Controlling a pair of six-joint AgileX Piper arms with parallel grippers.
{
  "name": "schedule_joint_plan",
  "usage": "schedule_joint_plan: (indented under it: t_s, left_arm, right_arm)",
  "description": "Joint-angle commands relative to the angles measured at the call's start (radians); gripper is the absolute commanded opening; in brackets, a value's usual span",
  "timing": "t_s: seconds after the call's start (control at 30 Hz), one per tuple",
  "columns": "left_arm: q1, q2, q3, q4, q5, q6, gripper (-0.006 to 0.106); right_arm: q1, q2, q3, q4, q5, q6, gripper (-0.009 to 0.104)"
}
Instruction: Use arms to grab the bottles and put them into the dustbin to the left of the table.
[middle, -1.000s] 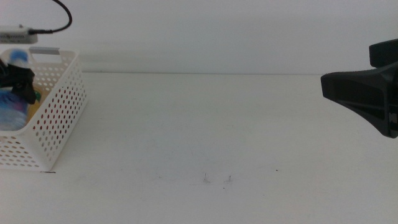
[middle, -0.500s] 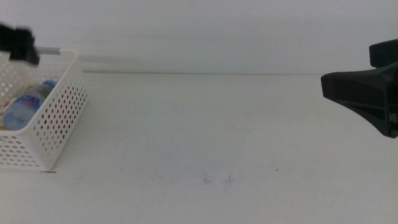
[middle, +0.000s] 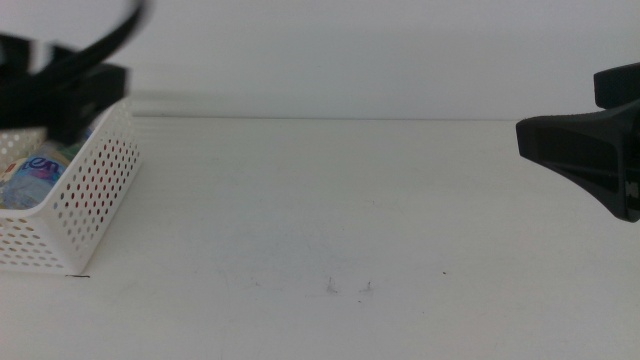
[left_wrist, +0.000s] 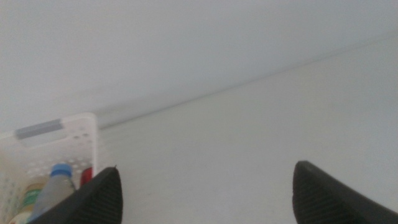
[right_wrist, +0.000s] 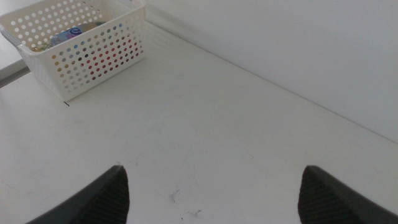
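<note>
The white perforated dustbin (middle: 85, 195) stands at the table's (middle: 330, 200) left end. A clear water bottle (middle: 28, 176) with a blue label lies inside it. My left gripper (middle: 62, 88) is a dark motion-blurred shape above the bin's far rim. In the left wrist view its jaws stand wide apart and empty, so the left gripper (left_wrist: 211, 202) is open, and below it the dustbin (left_wrist: 81, 134) holds the blue-capped bottle (left_wrist: 57, 182), a red can (left_wrist: 86, 176) and a green-labelled bottle (left_wrist: 30, 200). My right gripper (middle: 580, 160) hangs at the right edge; its own view shows the right gripper (right_wrist: 214, 199) open and empty.
A grey handle bar (left_wrist: 38, 129) runs along the bin's rim. In the right wrist view the dustbin (right_wrist: 93, 53) sits far across the white tabletop (right_wrist: 205, 130). A few small dark specks (middle: 348, 288) mark the table near its front.
The left gripper let go of the blue-capped bottle inside the bin, rose out of it, and now sweeps blurred above the rim. The right arm has not moved.
</note>
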Motion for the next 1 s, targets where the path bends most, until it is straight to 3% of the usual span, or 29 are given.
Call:
schedule_joint_plan:
  t_s: [0.0,0.1,0.27,0.47,0.73,0.97]
  left_arm:
    - [-0.033,-0.103,0.08,0.114,-0.043,-0.166,0.094]
    - [-0.029,-0.167,0.127,0.166,-0.038,-0.21,0.094]
    - [-0.021,-0.178,0.137,0.137,-0.059,-0.21,0.094]
    - [-0.021,-0.178,0.137,0.199,-0.105,-0.21,0.094]
    - [-0.021,-0.178,0.151,0.199,-0.107,-0.21,0.094]
    - [-0.021,-0.206,0.266,0.071,-0.166,-0.21,0.094]
  right_arm:
    - [0.001,-0.003,-0.003,-0.002,-0.01,-0.007,0.093]
    - [0.001,-0.003,-0.003,-0.002,-0.01,-0.007,0.093]
    - [0.001,-0.003,-0.003,-0.002,-0.01,-0.007,0.093]
    - [0.001,-0.003,-0.003,-0.002,-0.01,-0.007,0.093]
    - [0.001,-0.008,0.013,-0.01,-0.012,-0.007,0.093]
    - [0.001,-0.026,0.04,-0.005,-0.031,-0.007,0.092]
